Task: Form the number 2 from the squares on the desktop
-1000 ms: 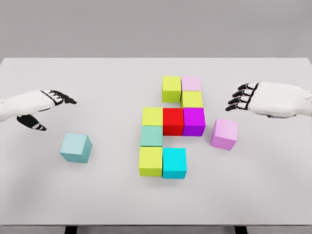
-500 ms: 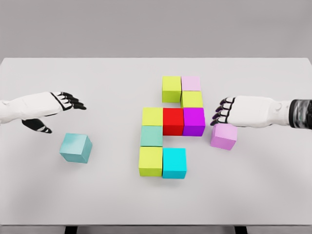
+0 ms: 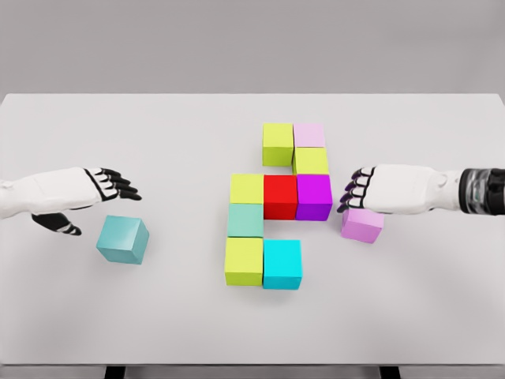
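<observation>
**Two loose cubes left, and your right hand is over one of them**

Your right hand (image 3: 371, 196) sits on top of the pink cube (image 3: 362, 224), fingers curled down over its far-left top edge; you cannot tell from the head view whether they are gripping it or only resting there. That cube lies just right of the purple cube (image 3: 314, 197), apart from it, toward the right half of the tabletop (image 3: 158, 126).

Your left hand (image 3: 75, 189) hovers with fingers extended and thumb dropped, holding nothing, just above-left of the teal cube (image 3: 123, 239) near the left edge.

Expect these cubes to be rigid, light and smooth-faced, so they will likely slide rather than tip. Take hold across two opposite vertical faces, thumb against fingers, low enough to stop rotation. Pushing near the built figure risks nudging its neighbours.
</observation>
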